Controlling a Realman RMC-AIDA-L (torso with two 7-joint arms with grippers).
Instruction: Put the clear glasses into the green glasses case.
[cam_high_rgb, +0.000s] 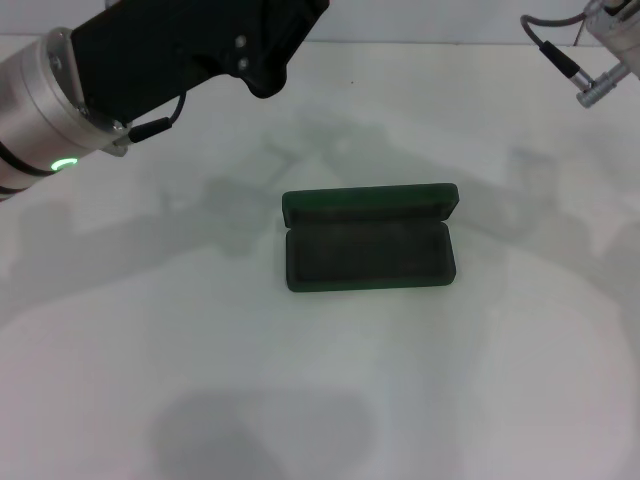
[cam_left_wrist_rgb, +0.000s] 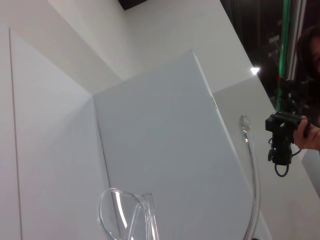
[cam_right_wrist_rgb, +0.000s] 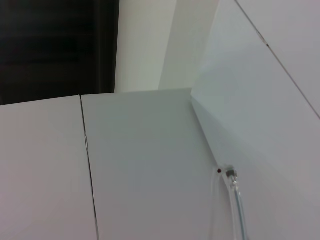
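The green glasses case (cam_high_rgb: 370, 240) lies open in the middle of the white table, its lid standing up on the far side and its dark inside bare. In the left wrist view the clear glasses (cam_left_wrist_rgb: 125, 215) show close up and raised off the table, one long thin arm (cam_left_wrist_rgb: 255, 175) curving upward against the white walls. The right wrist view shows the tip of a clear arm (cam_right_wrist_rgb: 232, 192). My left arm (cam_high_rgb: 190, 50) reaches in high at the far left of the case, its end past the picture's top. Only a cable plug of my right arm (cam_high_rgb: 600, 85) shows, at the far right.
The white table (cam_high_rgb: 320, 400) spreads all around the case. White wall panels (cam_left_wrist_rgb: 160, 140) stand behind the work area. A person with a camera (cam_left_wrist_rgb: 287, 135) stands off to one side in the left wrist view.
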